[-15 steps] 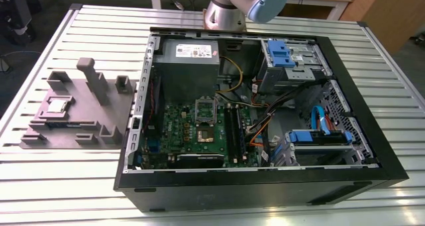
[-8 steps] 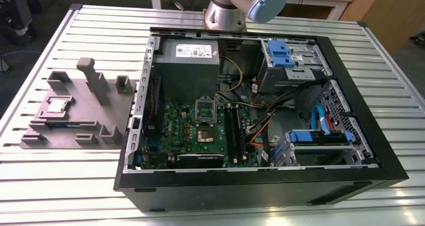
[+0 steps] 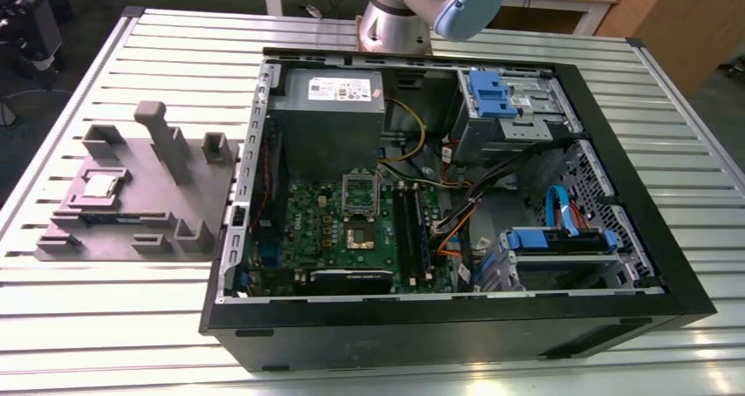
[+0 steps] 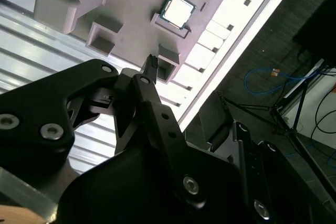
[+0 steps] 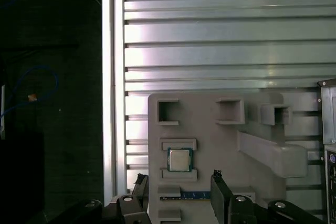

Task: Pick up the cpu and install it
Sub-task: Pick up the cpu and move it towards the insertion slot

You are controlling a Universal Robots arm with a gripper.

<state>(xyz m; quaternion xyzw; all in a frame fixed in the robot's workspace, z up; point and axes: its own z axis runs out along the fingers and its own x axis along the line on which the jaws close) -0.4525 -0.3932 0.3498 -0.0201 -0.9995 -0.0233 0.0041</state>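
Exterior view: the cpu (image 3: pixel 101 185) lies flat in its recess on the grey holder tray (image 3: pixel 146 211), which sits on the slatted tabletop (image 3: pixel 117 326) to the exterior view's left of the open computer case (image 3: pixel 466 331). On the motherboard (image 3: pixel 314 230), the socket (image 3: pixel 358 233) looks vacant, with its silver frame (image 3: pixel 359 189) raised, so I judge the task barely begun: no pick yet, no install.

In the first wrist view the claw (image 5: pixel 178 176) is released, its two black fingers (image 5: pixel 218 182) spread apart with nothing between them, and the chip is framed in the gap.

The arm (image 3: pixel 407 12) is cut off at the picture's edge. I cannot tell how high the claw hangs over the tray. The socket's contacts are too small to make out.
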